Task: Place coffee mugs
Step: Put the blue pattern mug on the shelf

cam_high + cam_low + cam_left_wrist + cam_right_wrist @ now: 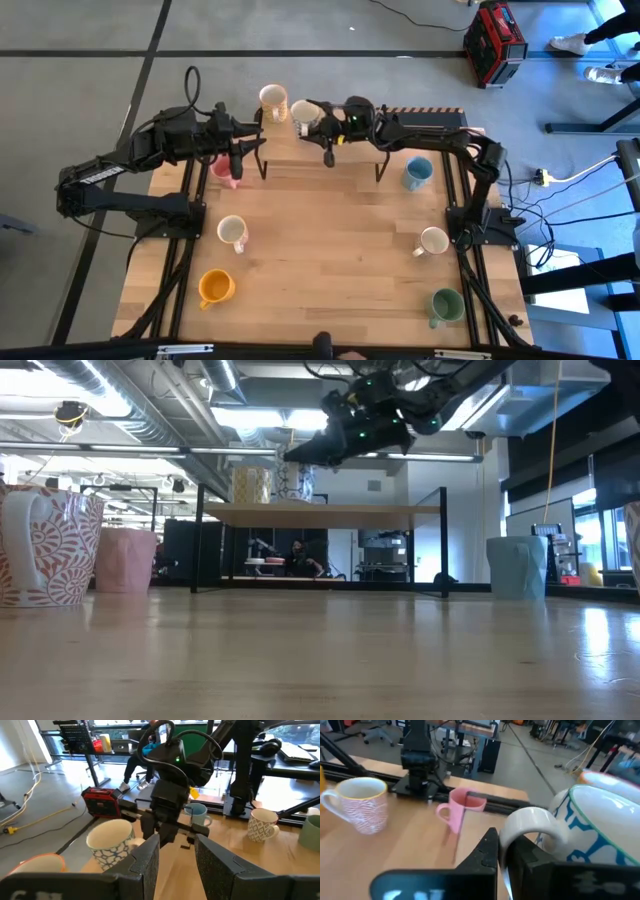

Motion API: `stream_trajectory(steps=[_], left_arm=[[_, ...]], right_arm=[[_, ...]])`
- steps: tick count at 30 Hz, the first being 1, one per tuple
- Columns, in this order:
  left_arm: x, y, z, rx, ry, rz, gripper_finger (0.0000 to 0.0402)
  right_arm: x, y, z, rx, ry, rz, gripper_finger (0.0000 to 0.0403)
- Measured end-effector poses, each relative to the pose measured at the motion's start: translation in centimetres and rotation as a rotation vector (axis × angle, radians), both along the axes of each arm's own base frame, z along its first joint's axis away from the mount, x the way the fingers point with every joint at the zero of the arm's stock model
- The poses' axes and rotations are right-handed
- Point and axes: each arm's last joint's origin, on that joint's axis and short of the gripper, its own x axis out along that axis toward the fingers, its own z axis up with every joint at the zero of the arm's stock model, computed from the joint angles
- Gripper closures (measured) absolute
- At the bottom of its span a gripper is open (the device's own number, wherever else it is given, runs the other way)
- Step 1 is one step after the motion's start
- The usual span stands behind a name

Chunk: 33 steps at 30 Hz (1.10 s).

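Note:
A white mug with a blue pattern (600, 815) is over the raised wooden shelf (400, 145) at the table's far edge, with my right gripper (318, 118) shut on it. A mug with an orange rim (272, 98) stands on the shelf just to its left. My left gripper (255, 140) hangs open and empty left of both, pointing at them. On the table stand a pink mug (222, 168), a light blue mug (417, 173), two white mugs (232, 232) (432, 241), an orange mug (215, 288) and a green mug (445, 305). My right gripper pinches the patterned mug's side handle (527, 820) between its two fingers. The fingers come in nearly level from the table's right side. The mug (112, 842) sits a little tilted with its mouth up. I cannot tell whether its base touches the shelf.
The shelf stands on thin black legs (200, 540) above the table's far edge. Black frame rails (185, 250) run along both sides of the table. Bare wood lies in the table's middle (330, 250). A person (297, 558) sits in the room beyond.

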Motion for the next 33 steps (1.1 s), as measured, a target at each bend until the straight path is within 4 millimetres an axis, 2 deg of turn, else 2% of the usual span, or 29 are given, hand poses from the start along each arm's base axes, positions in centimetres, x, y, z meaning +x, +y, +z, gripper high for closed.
stream_trajectory(steps=[5,11,15,18,33], left_arm=[[0.0,0.0,0.0,0.002,0.000,0.002,0.0282],[0.0,0.0,0.0,0.005,0.001,0.002,0.0282],[0.0,0.0,0.0,0.006,0.001,0.001,0.0282],[0.0,0.0,0.0,0.007,0.001,0.001,0.0282],[0.0,0.0,0.0,0.007,0.001,0.001,0.0282]], right_arm=[[0.4,-1.7,-0.1,-0.030,0.003,-0.020,0.0402],[-0.5,-3.6,-0.3,-0.048,-0.009,-0.031,0.0402],[-0.5,-4.7,-1.4,-0.026,-0.011,-0.008,0.0402],[-0.2,-4.9,-2.2,-0.031,-0.017,-0.004,0.0402],[0.4,-5.7,-2.3,-0.066,-0.057,-0.039,0.0402]])
